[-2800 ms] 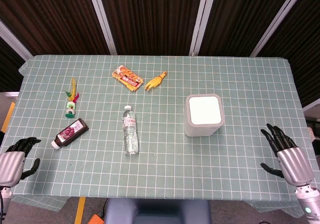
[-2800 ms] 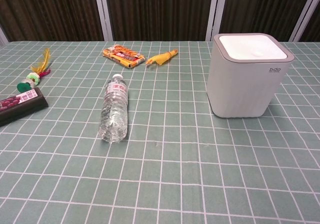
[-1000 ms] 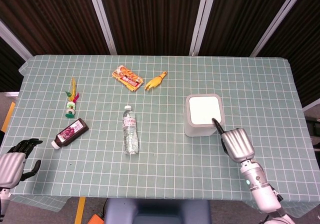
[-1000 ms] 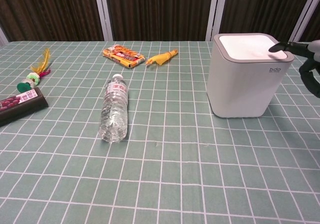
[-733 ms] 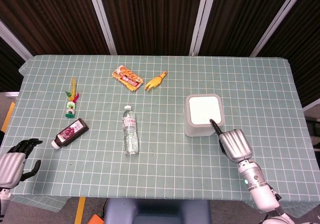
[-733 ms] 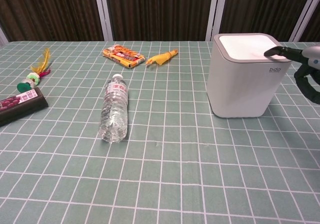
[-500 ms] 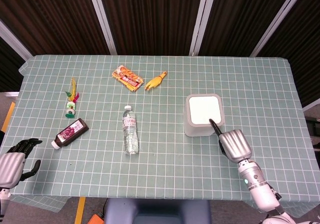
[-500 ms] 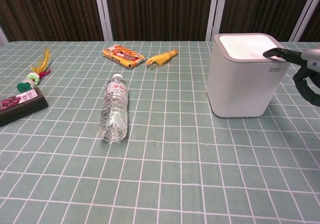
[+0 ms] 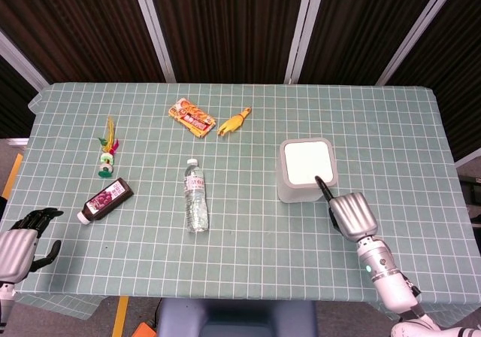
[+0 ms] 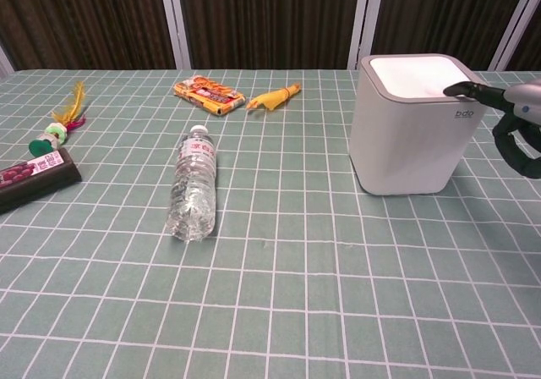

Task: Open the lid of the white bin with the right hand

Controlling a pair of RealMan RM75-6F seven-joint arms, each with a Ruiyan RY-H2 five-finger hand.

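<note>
The white bin (image 9: 294, 192) (image 10: 406, 146) stands right of the table's middle, its flat lid (image 9: 307, 162) (image 10: 416, 73) down and framed by a grey rim. My right hand (image 9: 352, 214) (image 10: 517, 118) hovers at the bin's near right corner. One black finger (image 9: 321, 183) (image 10: 461, 89) is stretched out and its tip presses on the lid's front edge; the other fingers are curled in. My left hand (image 9: 24, 237) rests off the table's near left corner, holding nothing, fingers apart.
A water bottle (image 9: 196, 195) (image 10: 193, 189) lies left of the bin. Further left are a dark bottle (image 9: 106, 199) (image 10: 34, 178) and a feather toy (image 9: 107, 153) (image 10: 59, 123). A snack pack (image 9: 192, 117) (image 10: 209, 94) and a yellow toy (image 9: 234, 121) (image 10: 274, 98) lie at the back.
My right hand came in from the table's right edge and set one fingertip on the lid's front edge. The bin has shifted slightly away under the press. The left hand stayed put.
</note>
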